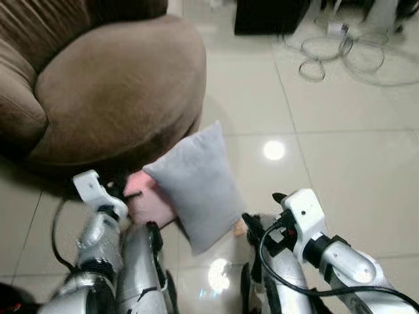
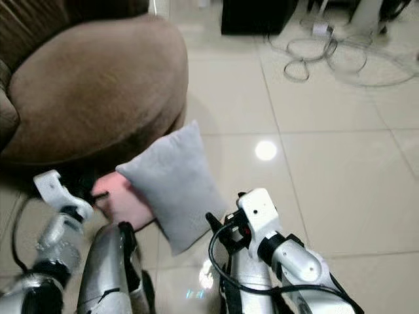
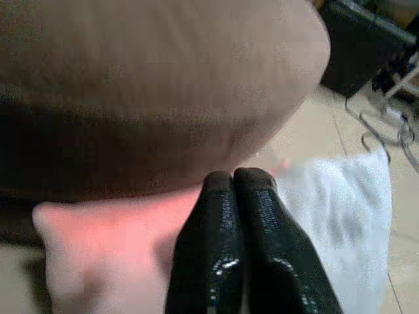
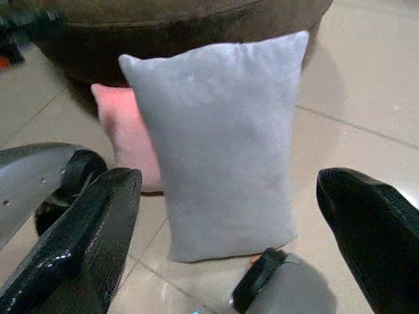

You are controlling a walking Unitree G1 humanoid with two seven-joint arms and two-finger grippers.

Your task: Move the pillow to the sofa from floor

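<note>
Two pillows down on the tiled floor: grey pillow leaning over pink pillow, both just beside the brown sofa. Left gripper clenched, fingertips pressed together above the pink one. Right gripper spread wide, facing the grey one, not touching. Cables coiled well beyond.

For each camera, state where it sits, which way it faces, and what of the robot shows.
Eye views: on the head, looking down at the grey pillow, pink pillow and sofa; both arms show.
Left wrist view: along the shut left gripper, at the pink pillow.
Right wrist view: between the open right gripper fingers, at the grey pillow.
All share the pillows.
</note>
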